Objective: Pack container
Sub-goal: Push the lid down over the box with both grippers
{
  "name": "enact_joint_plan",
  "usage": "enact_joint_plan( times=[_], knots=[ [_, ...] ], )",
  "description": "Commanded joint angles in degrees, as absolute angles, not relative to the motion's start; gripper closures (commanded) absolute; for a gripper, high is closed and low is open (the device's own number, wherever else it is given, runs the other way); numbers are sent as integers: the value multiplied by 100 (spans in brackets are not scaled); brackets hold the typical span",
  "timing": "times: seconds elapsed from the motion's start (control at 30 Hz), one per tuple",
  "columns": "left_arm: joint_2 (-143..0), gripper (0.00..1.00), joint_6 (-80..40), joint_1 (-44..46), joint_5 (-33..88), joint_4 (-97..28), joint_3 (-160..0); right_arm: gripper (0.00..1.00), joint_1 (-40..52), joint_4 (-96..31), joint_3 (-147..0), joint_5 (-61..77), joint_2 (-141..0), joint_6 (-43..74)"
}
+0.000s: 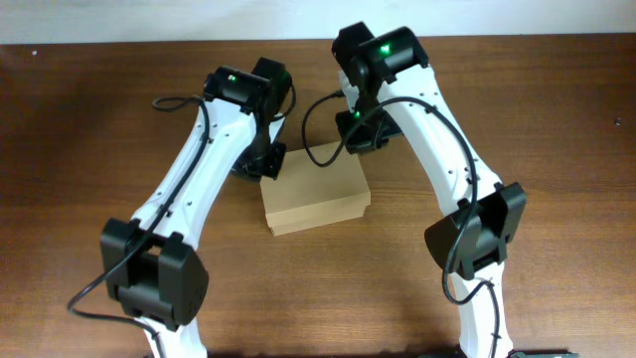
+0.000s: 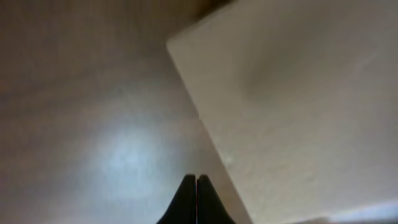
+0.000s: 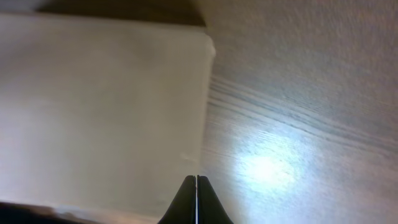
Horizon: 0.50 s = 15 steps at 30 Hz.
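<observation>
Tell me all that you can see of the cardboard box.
The cardboard box is tan, plain, rectangular, its flap lid closed. It lies flat on the wooden table, turned slightly off square. The shut left tool is beside its far left corner, the shut right tool beside its far right corner; whether they touch it cannot be told.

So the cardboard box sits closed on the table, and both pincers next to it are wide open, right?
Not quite. Both pincers are shut: the left pincer and right pincer each show fingertips pressed together in the wrist views. The cardboard box does sit closed on the table, with the pincers next to it.
</observation>
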<state>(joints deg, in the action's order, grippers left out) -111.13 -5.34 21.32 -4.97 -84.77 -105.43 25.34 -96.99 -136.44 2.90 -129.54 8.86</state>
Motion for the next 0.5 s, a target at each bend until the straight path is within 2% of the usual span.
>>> enact_joint_plan(
  times=[0.0,0.2,0.47],
  knots=[
    [-10639,98,-202,2117,-541,-8200,-10508,96,2550,-9736,-13552,-10,-12700,950],
    [-10339,98,-108,2084,-563,-8095,-10484,96,2550,-9736,-13430,-10,-12215,926],
    [-9629,98,-16,2084,-318,-7223,-9290,96,2561,-9723,-11824,113,-11319,982]
  ],
)
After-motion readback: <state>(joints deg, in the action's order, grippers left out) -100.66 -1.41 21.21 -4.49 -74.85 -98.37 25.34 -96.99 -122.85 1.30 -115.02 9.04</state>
